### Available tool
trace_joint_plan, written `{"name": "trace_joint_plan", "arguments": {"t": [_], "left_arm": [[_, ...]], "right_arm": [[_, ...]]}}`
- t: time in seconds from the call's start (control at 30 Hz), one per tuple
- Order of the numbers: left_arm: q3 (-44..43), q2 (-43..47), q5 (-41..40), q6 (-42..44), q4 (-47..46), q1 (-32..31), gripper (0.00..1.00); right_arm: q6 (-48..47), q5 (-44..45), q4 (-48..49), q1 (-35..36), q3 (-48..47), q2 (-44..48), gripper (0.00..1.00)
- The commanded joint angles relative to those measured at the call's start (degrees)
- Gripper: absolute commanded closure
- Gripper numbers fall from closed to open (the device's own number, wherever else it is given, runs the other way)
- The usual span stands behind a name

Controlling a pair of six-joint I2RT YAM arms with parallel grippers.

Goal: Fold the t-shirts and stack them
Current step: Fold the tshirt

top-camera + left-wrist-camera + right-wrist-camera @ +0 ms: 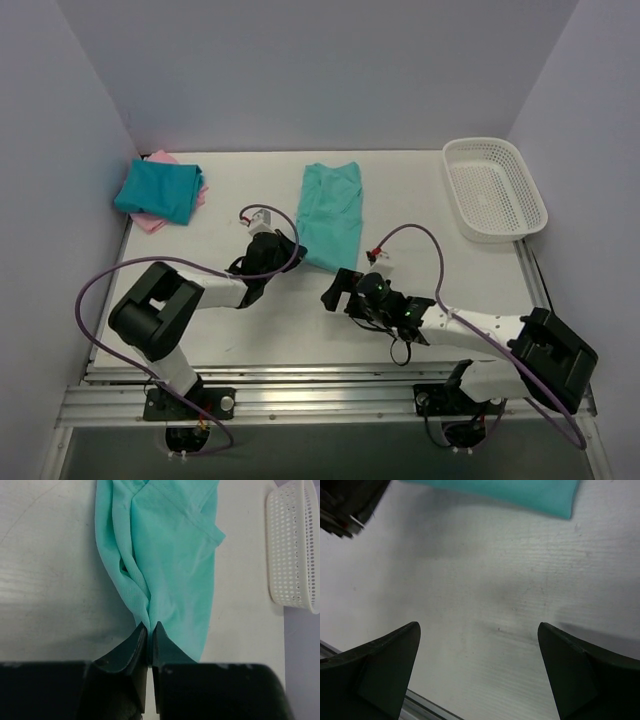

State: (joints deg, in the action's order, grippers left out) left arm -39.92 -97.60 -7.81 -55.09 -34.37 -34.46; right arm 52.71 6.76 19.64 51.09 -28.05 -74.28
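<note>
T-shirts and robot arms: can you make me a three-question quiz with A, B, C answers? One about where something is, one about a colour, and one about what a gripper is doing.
1. Where is the white basket?
A. At the far right corner of the table
B. At the near left corner
C. Hanging on the wall

2. What colour is the shirt under the darker teal shirt?
A. Yellow
B. Pink
C. Black

3. What is the left gripper doing?
A. Standing wide open
B. Hiding out of view
C. Pinching the light green shirt

Answers:
1 A, the basket sits at the far right.
2 B, the pink shirt peeks out beneath.
3 C, its jaws are closed on the shirt's near corner.
</note>
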Motion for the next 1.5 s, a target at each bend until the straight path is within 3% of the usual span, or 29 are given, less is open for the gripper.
{"name": "trace_joint_plan", "arguments": {"t": [0.0, 0.13, 0.27, 0.33, 0.63, 0.87, 0.97, 1.0, 1.07, 1.1, 1.17, 1.33, 1.47], "left_arm": [[1.5, 3.7, -3.2, -1.6, 0.8, -1.6, 0.88], [4.0, 5.2, -3.3, -2.7, -0.1, -1.6, 0.89], [6.2, 7.2, -4.0, -3.7, -0.4, -2.3, 0.94], [6.3, 8.1, -4.4, -4.0, 0.8, -2.5, 0.97], [8.1, 10.6, -6.5, -5.3, 0.9, -3.2, 0.98], [7.9, 10.4, -7.2, -5.2, 1.3, -3.3, 0.98], [7.9, 9.6, -7.3, -5.2, 0.9, -3.3, 0.98], [7.9, 9.4, -7.2, -5.3, 0.5, -3.3, 0.98], [8.0, 8.7, -7.1, -5.3, 0.1, -3.3, 0.98], [8.1, 8.6, -7.1, -5.4, -0.1, -3.3, 0.98], [8.1, 8.4, -7.2, -5.6, -0.2, -3.3, 0.98], [8.5, 8.9, -7.8, -5.6, 0.1, -3.3, 0.98], [8.8, 10.2, -7.7, -5.6, 0.9, -3.4, 0.98]], "right_arm": [[3.5, 10.6, 1.9, -0.5, 3.2, 6.9, 0.00], [3.0, 8.6, 4.0, -7.1, 5.4, 7.4, 0.00], [1.9, 4.4, 8.4, -10.9, 5.4, 1.2, 0.00], [2.5, 3.6, 10.2, -11.0, 5.5, -2.0, 0.00], [6.9, -3.4, 25.4, -11.1, 7.0, -15.0, 0.01], [8.3, -5.6, 29.8, -11.2, 7.0, -19.6, 0.04], [8.0, -5.8, 29.9, -11.2, 7.0, -19.5, 0.20], [8.0, -5.9, 29.9, -11.2, 7.0, -19.6, 0.37], [8.0, -5.8, 29.1, -11.2, 7.0, -19.1, 0.54], [7.9, -5.6, 28.7, -11.2, 7.0, -19.0, 0.70], [7.9, -5.4, 27.2, -11.1, 7.1, -18.2, 0.83], [7.7, -3.3, 21.5, -10.0, 8.4, -12.7, 0.92], [6.9, -0.8, 14.7, -8.8, 8.4, -6.4, 0.92]]}}
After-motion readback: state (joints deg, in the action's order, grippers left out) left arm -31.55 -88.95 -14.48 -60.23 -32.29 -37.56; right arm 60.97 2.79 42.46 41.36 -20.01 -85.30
